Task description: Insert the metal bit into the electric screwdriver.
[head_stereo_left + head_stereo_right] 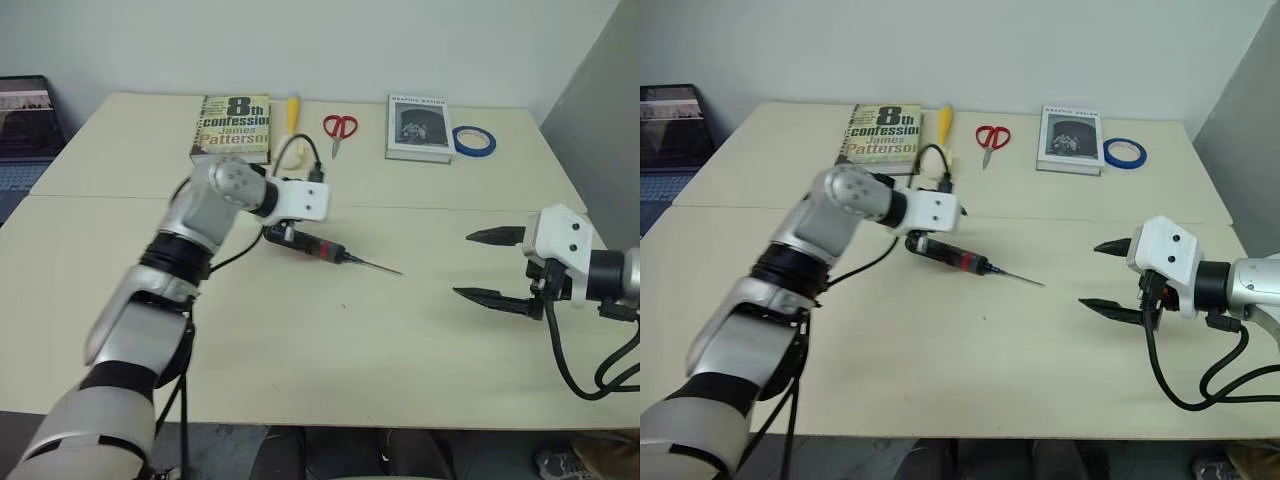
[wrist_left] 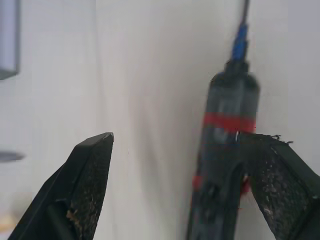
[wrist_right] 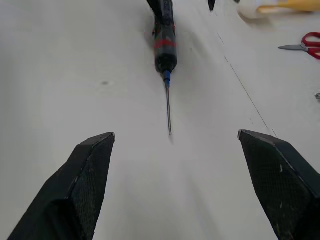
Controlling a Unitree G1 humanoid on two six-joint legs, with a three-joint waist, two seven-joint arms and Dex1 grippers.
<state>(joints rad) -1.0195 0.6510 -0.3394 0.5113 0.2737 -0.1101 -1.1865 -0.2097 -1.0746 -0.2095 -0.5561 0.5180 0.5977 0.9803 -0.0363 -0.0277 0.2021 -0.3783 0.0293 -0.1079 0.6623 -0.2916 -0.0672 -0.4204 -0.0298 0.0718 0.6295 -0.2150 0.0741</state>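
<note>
Now my left fingers [image 2: 175, 185] stand open. One of them is above the electric screwdriver [image 1: 305, 243], but they do not squeeze it. It lies flat on the bench [image 1: 300, 350], partly under my left fingers. It is black with red bands. The metal bit [image 3: 168, 111] sticks out of its dark tip, past a little blue piece. The thin grey rod points away from my left fingers and toward my right fingers [image 1: 490, 266].

My right fingers are open wide too, and they hold nothing. They hang above the bench, well apart from the bit. The bit's far end points into the gap between them.

Far behind my left fingers, at the back of the bench, lies a book [image 1: 233, 127] with a big 8 on it. Beside it is a yellow thing [image 1: 293, 110], then red scissors [image 1: 340, 129]. Further along, far behind my right fingers, are a grey book [image 1: 419, 127] and a blue tape ring [image 1: 473, 141].
</note>
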